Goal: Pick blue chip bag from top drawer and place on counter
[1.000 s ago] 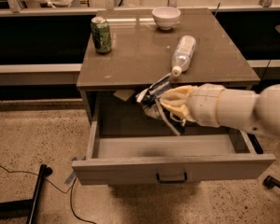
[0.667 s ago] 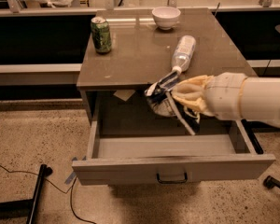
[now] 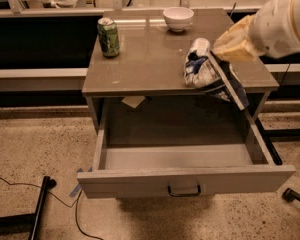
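Gripper [image 3: 224,80] clamped on blue chip bag [image 3: 199,72], counter [image 3: 140,69] just under it, open top drawer [image 3: 140,182] below. Green can [image 3: 108,36] and bowl [image 3: 178,18] well apart from it.

No print is legible on the bag [image 3: 197,70] or can [image 3: 108,36]; the gripper [image 3: 226,84] clasps the bag over the counter's [image 3: 150,64] right front.

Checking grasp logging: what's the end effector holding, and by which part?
The blue chip bag, gripped at its top by the end effector, over the counter.
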### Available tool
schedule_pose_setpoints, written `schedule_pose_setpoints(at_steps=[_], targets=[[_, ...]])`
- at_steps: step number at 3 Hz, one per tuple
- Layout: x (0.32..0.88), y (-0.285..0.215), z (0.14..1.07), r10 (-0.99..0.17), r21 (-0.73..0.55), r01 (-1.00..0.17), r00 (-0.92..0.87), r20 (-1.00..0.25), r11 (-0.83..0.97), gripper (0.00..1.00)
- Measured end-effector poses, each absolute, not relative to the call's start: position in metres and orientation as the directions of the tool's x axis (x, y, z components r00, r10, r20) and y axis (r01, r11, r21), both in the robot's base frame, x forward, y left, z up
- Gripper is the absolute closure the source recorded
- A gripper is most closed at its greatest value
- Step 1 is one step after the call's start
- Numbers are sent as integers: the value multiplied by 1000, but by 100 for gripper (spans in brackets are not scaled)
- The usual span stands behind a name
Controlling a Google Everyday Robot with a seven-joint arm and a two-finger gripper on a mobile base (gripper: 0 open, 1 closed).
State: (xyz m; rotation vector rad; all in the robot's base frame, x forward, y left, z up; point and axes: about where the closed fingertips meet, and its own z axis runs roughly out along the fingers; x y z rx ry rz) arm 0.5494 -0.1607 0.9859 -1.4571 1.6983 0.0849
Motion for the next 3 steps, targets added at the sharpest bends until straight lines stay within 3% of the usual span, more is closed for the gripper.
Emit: schedule_pose_setpoints(at_steps=[2,3], targets=[[611,-214,1019,-866,-418,-823,-166,-471,386,100],[644,-215,1051,-894,-466,-795,-203,-400,389,100]])
